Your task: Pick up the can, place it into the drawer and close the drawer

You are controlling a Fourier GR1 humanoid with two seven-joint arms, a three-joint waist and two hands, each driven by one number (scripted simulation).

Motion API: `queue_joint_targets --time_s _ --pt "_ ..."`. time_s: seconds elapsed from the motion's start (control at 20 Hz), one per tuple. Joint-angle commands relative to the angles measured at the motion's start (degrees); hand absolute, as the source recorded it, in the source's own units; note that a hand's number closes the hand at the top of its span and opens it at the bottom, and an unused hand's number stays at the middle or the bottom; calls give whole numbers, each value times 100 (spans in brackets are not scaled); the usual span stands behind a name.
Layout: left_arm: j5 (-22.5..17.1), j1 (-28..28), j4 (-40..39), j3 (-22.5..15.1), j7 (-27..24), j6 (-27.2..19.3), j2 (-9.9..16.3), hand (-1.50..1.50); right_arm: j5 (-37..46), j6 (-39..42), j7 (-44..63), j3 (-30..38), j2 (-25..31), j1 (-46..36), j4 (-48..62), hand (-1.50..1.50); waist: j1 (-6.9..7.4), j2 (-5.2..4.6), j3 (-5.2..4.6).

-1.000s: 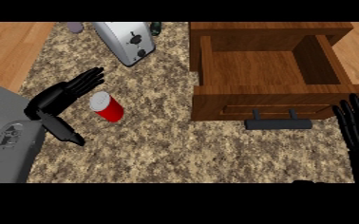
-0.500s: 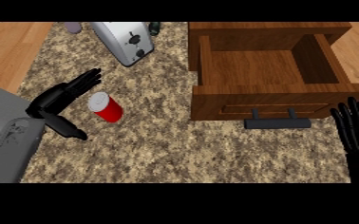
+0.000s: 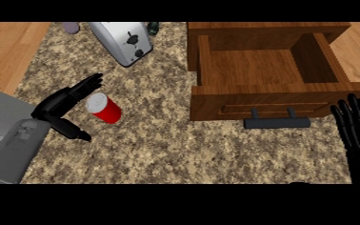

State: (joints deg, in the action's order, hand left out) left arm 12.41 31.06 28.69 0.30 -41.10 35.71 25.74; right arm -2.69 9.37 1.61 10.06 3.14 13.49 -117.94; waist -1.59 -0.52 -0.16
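Standing upright, red can (image 3: 105, 108), lid end apparently on top

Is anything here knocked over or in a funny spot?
No. The red can stands upright on the counter, beside the left hand. The drawer is open with nothing showing inside. Nothing looks spilled.

The desk (image 3: 175, 148) looks like speckled, matt stone. The drawer (image 3: 267, 76) is smooth brown wood with a dark, perhaps metal, handle (image 3: 277, 123). The toaster (image 3: 126, 42) looks like brushed metal, and the red can (image 3: 105, 109) is smooth.
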Motion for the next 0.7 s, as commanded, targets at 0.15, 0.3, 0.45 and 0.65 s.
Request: queue_joint_targets --time_s 0.15,0.3,0.45,0.65 --pt "188 79 -710 -204 -941 495 -109 -150 138 -182 297 -127 -81 -252 -126 -150 27 -1 0" --pt "283 12 -926 -299 -1281 319 -149 -150 -225 107 -66 238 99 -39 33 -150 -38 -20 -4" --pt "138 407 -1008 -220 -1079 527 -127 -150 -35 -81 317 48 -6 -81 -172 -150 -29 -10 -4" --pt "291 204 -1106 -378 -1368 319 -118 -150 -288 82 225 181 60 -16 -229 -150 -3 2 0"
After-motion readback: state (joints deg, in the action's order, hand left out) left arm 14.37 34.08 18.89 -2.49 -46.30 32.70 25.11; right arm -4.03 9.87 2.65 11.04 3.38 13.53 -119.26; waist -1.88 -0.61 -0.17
